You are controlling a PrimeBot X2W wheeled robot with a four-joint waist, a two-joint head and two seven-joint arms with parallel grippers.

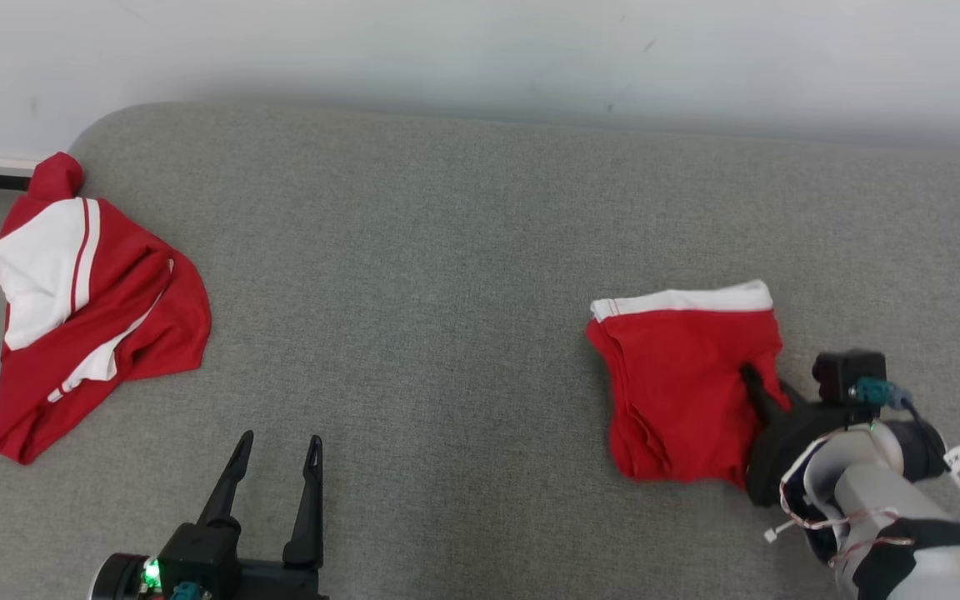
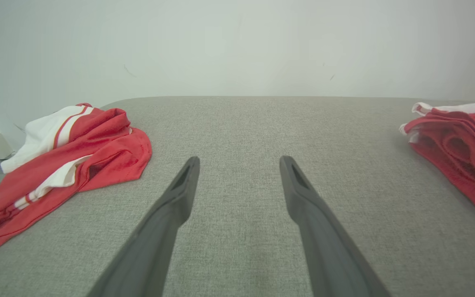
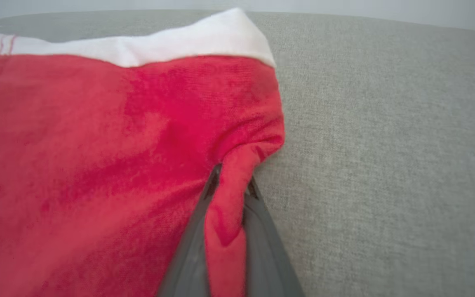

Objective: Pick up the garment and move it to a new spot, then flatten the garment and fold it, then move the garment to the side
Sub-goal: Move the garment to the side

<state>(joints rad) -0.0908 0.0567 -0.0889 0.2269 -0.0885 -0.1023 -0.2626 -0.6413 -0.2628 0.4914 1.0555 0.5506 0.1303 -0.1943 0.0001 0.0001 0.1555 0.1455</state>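
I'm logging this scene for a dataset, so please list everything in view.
folded garment: one, red with a white band, right part of the surface
crumpled garment: one, red and white, at the surface's left edge
padded surface: one, grey, under both garments
wall: one, white, behind the surface
left end effector: one, dark, open, above bare surface at lower left
right end effector: one, dark, shut on a pinch of the folded garment's right edge
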